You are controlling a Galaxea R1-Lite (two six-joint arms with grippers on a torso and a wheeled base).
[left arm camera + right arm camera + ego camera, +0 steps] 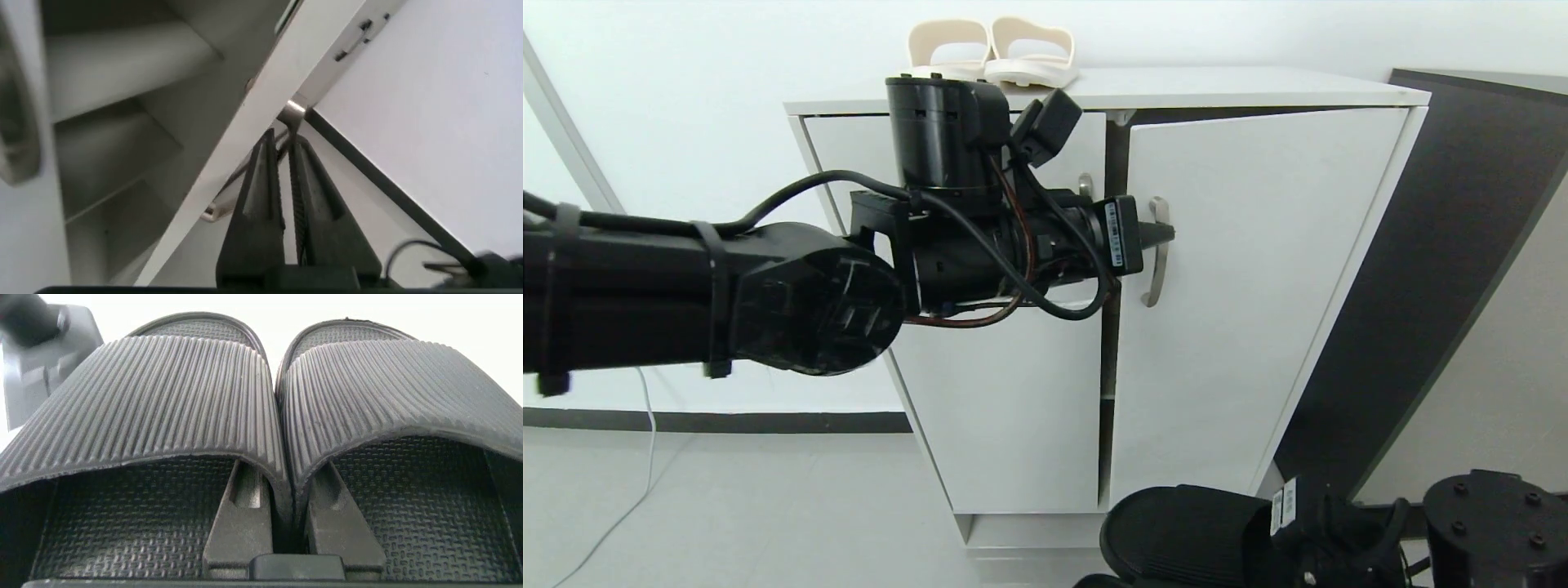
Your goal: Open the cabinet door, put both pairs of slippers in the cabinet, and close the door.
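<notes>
One door (1241, 310) stands barely ajar, shelves (122, 65) showing through the gap, and the left gripper (284, 143) has its narrow tips apparently nipped on the handle (1153, 278). That hold sits at the very tips, so a pull off the hinge arc could slip them free and leave the door unopened. Low beside the cabinet (1258, 86), the right gripper (282, 478) clamps the black slippers (163, 400) by their touching inner straps. A shallow pinch could drop one, and a widening door might strike them. Cream slippers (992, 51) rest on the cabinet top, where a jolt could shift them.
</notes>
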